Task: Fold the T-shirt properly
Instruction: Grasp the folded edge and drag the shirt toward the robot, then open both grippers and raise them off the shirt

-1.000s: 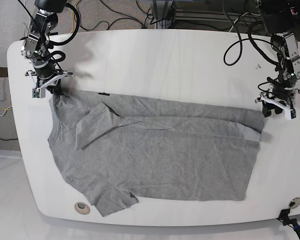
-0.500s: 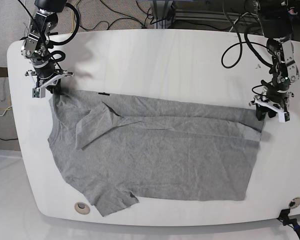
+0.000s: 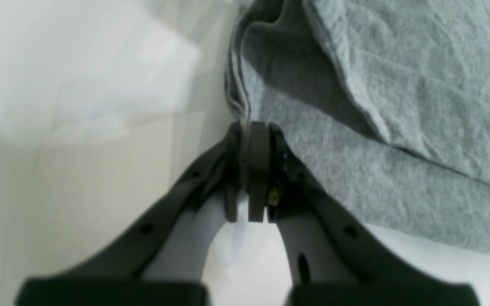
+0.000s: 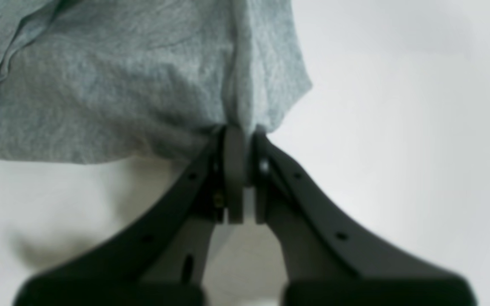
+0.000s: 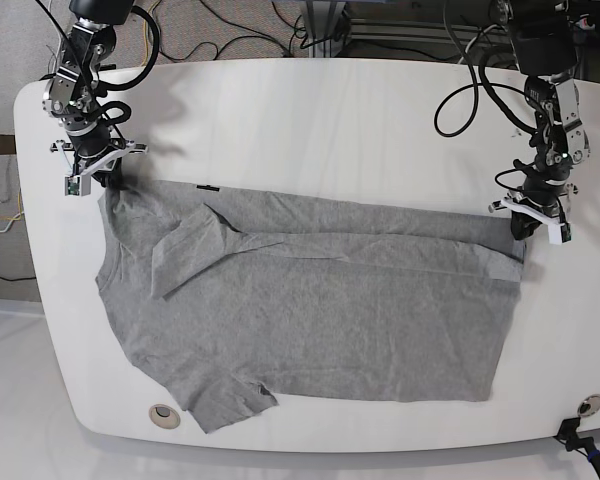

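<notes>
- The tabletop (image 5: 310, 110) is the largest thing I see; its far half is bare white and the near half carries the garment.
- The T-shirt (image 5: 320, 310) lies flat across the near half, almost from one side edge to the other, with the collar end toward the right arm's side and the hem toward the left arm's side. I judge that one long fold along the far edge is already made, because a doubled band of cloth runs there and one sleeve (image 5: 195, 250) is turned in over the body. The near sleeve (image 5: 230, 400) is not yet folded in and sticks out by the front edge.
- I judge the task is at an early stage: the near long side, the near sleeve and the crosswise folds are all left.
- The left gripper (image 5: 532, 222) stands at the far hem corner. In the wrist view its fingers (image 3: 258, 170) are pressed together on a thin pleat of the cloth edge.
- The right gripper (image 5: 92, 170) stands at the far shoulder corner; its fingers (image 4: 233, 170) are also closed tight, pinching a small pleat of grey cloth.
</notes>
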`<state>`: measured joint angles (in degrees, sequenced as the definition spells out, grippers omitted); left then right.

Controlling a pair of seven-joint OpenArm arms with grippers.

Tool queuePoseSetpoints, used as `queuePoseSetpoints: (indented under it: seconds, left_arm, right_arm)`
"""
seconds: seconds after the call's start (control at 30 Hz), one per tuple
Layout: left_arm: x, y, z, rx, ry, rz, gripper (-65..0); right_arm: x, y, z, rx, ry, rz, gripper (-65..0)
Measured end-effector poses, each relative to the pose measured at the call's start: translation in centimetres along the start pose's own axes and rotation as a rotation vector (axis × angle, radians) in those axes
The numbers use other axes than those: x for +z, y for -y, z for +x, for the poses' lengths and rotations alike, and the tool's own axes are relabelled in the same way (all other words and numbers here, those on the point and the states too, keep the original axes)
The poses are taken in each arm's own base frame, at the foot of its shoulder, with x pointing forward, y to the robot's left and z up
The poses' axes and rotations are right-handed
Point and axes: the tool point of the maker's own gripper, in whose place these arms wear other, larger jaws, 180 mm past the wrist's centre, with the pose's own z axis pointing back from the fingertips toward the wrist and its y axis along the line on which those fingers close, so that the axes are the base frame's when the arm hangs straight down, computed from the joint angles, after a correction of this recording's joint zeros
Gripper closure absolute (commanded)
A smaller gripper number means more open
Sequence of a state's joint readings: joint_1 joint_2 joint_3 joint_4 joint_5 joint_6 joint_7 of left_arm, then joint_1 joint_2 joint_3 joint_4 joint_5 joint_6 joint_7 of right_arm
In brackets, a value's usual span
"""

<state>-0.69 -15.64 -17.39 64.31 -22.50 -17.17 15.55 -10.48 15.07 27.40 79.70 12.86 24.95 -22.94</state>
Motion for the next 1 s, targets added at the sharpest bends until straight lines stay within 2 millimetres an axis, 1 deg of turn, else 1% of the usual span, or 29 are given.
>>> queuePoseSetpoints:
  seconds: [0.1, 0.13, 0.23, 0.37, 0.6, 0.67, 0.87, 1.0]
  left_arm:
    - [0.1, -0.1, -0.2, -0.001, -0.004, 0.002, 0.0]
    - [0.2, -0.3, -0.6, -0.003, -0.012, 0.004, 0.0]
    - [1.2, -0.6, -1.8, -0.004, -0.018, 0.000, 0.0]
    - [2.6, -0.8, -2.8, -0.019, -0.021, 0.000, 0.0]
    - [6.2, -1.2, -5.5, -0.056, -0.048, -0.001, 0.0]
    - [7.6, -1.6, -6.4, -0.066, -0.062, 0.006, 0.0]
    - [11.4, -3.7, -7.9, -0.083, -0.093, 0.060, 0.0]
    - [13.4, -4.7, -8.6, -0.110, -0.120, 0.085, 0.0]
  right_arm:
    - [0.0, 0.0, 0.0, 0.000, -0.001, 0.000, 0.0]
    - [0.1, 0.0, -0.3, 0.000, -0.007, 0.000, 0.0]
    - [0.4, 0.0, -0.7, -0.001, -0.006, 0.002, 0.0]
    - [1.5, 0.0, -2.0, 0.006, -0.020, 0.002, 0.0]
    - [4.1, -0.8, -4.3, 0.032, -0.049, 0.005, 0.0]
    - [4.9, -1.0, -5.0, 0.033, -0.059, 0.003, 0.0]
    - [7.1, -1.5, -6.7, 0.069, -0.103, 0.013, 0.0]
    - [8.5, -1.6, -7.7, 0.087, -0.128, 0.017, 0.0]
